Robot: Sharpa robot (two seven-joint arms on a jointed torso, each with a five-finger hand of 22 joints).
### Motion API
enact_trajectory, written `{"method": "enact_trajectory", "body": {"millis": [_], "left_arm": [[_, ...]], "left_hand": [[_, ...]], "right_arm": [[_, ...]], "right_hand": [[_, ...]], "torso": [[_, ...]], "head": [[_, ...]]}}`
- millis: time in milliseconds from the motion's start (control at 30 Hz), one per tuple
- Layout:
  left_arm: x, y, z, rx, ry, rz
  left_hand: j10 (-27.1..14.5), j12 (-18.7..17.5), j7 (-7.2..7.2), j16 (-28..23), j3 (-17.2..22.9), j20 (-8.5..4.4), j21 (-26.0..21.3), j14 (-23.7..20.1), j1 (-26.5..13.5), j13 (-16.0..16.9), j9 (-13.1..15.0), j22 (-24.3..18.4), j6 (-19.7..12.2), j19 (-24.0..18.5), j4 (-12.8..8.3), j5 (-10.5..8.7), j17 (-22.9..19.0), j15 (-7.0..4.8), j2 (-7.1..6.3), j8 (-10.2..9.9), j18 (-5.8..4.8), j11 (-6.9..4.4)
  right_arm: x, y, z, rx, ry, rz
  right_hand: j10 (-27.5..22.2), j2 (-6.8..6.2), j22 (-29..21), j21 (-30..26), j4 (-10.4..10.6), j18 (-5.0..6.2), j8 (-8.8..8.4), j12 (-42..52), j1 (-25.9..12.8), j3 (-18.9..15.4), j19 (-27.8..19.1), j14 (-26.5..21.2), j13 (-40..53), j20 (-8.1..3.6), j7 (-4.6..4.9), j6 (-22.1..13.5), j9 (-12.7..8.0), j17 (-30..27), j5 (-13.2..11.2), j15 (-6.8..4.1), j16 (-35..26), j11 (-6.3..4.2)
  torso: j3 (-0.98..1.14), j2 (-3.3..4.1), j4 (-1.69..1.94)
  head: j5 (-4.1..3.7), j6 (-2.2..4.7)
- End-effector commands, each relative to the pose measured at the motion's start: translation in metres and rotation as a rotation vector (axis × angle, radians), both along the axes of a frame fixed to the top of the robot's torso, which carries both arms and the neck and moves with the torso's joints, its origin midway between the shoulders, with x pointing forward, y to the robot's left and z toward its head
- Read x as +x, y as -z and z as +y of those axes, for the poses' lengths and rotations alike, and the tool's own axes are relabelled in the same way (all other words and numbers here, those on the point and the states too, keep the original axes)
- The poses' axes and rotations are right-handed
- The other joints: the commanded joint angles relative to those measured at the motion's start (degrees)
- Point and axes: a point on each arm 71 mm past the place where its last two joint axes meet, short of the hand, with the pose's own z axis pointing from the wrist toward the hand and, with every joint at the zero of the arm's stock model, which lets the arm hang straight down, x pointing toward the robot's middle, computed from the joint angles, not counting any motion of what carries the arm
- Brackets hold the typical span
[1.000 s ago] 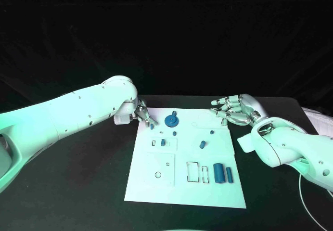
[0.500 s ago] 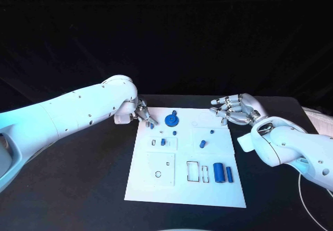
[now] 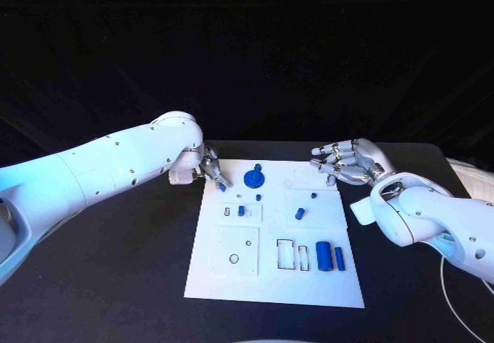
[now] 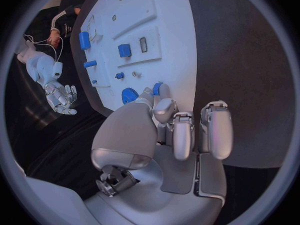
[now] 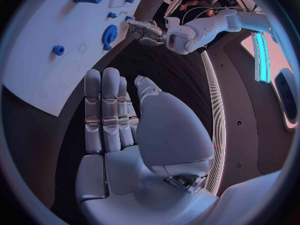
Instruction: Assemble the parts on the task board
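Note:
The white task board (image 3: 309, 286) lies in the middle of the black table. My left hand (image 3: 210, 170) hovers at the board's far left corner and pinches a small blue piece (image 3: 223, 187) between thumb and a finger; the left wrist view shows that piece (image 4: 157, 88) at the fingertips, close to the blue gear (image 4: 129, 95). The gear (image 3: 255, 176) sits on the far part of the board. My right hand (image 3: 345, 163) is over the far right corner, fingers extended, holding nothing.
On the board lie a small blue peg (image 3: 300, 212), a blue block (image 3: 241, 211) in a small frame, and a blue cylinder (image 3: 323, 256) beside a thin blue bar (image 3: 340, 259) near the right edge. Bare black table (image 3: 113, 271) surrounds the board.

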Motion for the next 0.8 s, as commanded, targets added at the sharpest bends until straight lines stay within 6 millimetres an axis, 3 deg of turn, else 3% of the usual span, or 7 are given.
{"method": "enact_trajectory", "body": {"millis": [33, 167, 200, 233, 300, 533, 800], "left_arm": [[-0.001, 0.001, -0.003, -0.009, 0.016, 0.015], [-0.001, 0.001, -0.002, -0.013, 0.011, 0.008], [-0.001, 0.001, -0.002, -0.014, 0.011, 0.006], [-0.001, 0.001, -0.002, -0.018, 0.009, 0.003], [-0.001, 0.001, -0.002, -0.023, 0.007, 0.0], [-0.007, -0.003, 0.005, -0.069, 0.007, -0.04], [-0.027, -0.01, 0.014, -0.153, 0.022, -0.105]], "left_hand": [[-0.41, -0.57, -0.03, 0.18, 3.2, -0.13, -0.26, 6.12, 3.13, -0.31, -0.18, 5.96, -0.79, 0.48, -1.88, 0.18, 15.1, -0.26, 1.16, -0.33, 0.21, -0.27], [-0.81, -1.19, 0.59, 0.18, 10.02, 0.0, -0.45, 6.12, 4.23, -0.91, -0.42, 5.88, -1.41, 0.38, -3.78, 0.21, 15.1, 0.07, -0.01, -0.54, 0.24, 0.19], [-0.82, -1.31, 0.82, 0.18, 12.71, 0.12, -0.51, 6.12, 3.19, -1.11, -0.4, 5.88, -1.34, 0.36, -3.78, 0.24, 15.1, 0.22, -1.01, -0.37, 0.26, 0.43], [-0.67, -1.31, 0.7, 0.18, 18.34, 0.43, -0.58, 6.12, 0.76, -1.34, -0.23, 5.95, -1.39, 0.36, -4.11, 0.77, 15.1, 0.41, -3.41, 0.1, 0.2, 0.56], [-0.67, -1.35, 0.9, 0.18, 22.08, 0.27, -0.66, 6.12, -0.26, -1.51, -0.05, 5.96, -1.52, 0.35, -4.86, 0.28, 15.1, 0.36, -4.55, 0.46, 0.32, 0.47], [-0.05, -0.94, 0.75, 0.18, 30.34, 0.37, -0.59, 6.12, -3.54, -1.47, 0.67, 6.31, -1.49, 0.54, -7.22, 0.65, 15.1, 0.44, -7.77, 1.84, 0.23, 0.27], [0.82, -0.11, 0.55, 0.18, 33.05, 0.33, 0.08, 6.12, -4.99, -0.75, 0.94, 7.19, -1.06, 1.08, -8.57, 1.47, 15.1, 0.25, -9.15, 2.51, -0.01, 0.14]], "right_arm": [[0.0, 0.0, 0.001, 0.0, -0.013, -0.004], [0.0, 0.0, 0.002, -0.001, -0.015, -0.002], [0.0, 0.0, 0.002, -0.001, -0.015, -0.002], [0.0, 0.0, 0.002, -0.001, -0.016, -0.001], [0.0, 0.0, 0.002, -0.001, -0.016, 0.0], [0.0, 0.001, 0.003, 0.001, -0.02, 0.005], [-0.001, 0.001, 0.001, 0.001, -0.016, 0.006]], "right_hand": [[-0.37, 0.09, -0.06, -0.41, -0.21, 0.79, -0.19, -0.15, 0.72, 0.02, 0.39, 0.11, -0.1, 0.0, 0.09, -0.32, -0.09, 0.09, 0.39, 0.38, -0.32, -0.02], [-0.37, 0.09, -0.06, -0.41, -0.22, 0.79, -0.18, -0.14, 0.73, 0.03, 0.39, 0.11, -0.11, -0.01, 0.09, -0.32, -0.08, 0.1, 0.42, 0.38, -0.33, -0.02], [-0.37, 0.11, -0.07, -0.43, -0.24, 0.79, -0.18, -0.13, 0.76, 0.06, 0.41, 0.12, -0.12, -0.01, 0.09, -0.31, -0.08, 0.11, 0.48, 0.38, -0.34, -0.02], [-0.37, 0.11, -0.07, -0.43, -0.24, 0.79, -0.18, -0.13, 0.76, 0.06, 0.41, 0.12, -0.12, -0.01, 0.09, -0.31, -0.08, 0.11, 0.48, 0.38, -0.34, -0.02], [-0.37, 0.11, -0.07, -0.43, -0.24, 0.79, -0.18, -0.13, 0.76, 0.06, 0.41, 0.12, -0.12, -0.01, 0.09, -0.31, -0.08, 0.11, 0.48, 0.38, -0.34, -0.02], [-0.37, 0.16, -0.09, -0.46, -0.25, 0.79, -0.17, -0.11, 0.76, 0.12, 0.44, 0.16, -0.16, -0.01, 0.1, -0.31, -0.08, 0.15, 0.65, 0.38, -0.37, -0.01], [-0.42, 0.16, -0.11, -0.5, -0.26, 0.79, -0.17, -0.11, 0.76, 0.16, 0.47, 0.16, -0.22, -0.01, 0.11, -0.32, -0.08, 0.2, 0.89, 0.39, -0.42, -0.01]], "torso": [[0.04, 0.01, 0.0], [0.01, 0.02, -0.01], [0.01, 0.0, -0.02], [0.02, -0.03, -0.03], [0.02, -0.03, -0.01], [0.09, 0.04, -0.18], [0.04, -0.04, 0.1]], "head": [[-0.03, 0.07], [-0.01, 0.05], [0.03, 0.0], [0.07, -0.02], [0.07, 0.03], [0.12, 0.27], [-0.08, 0.31]]}}
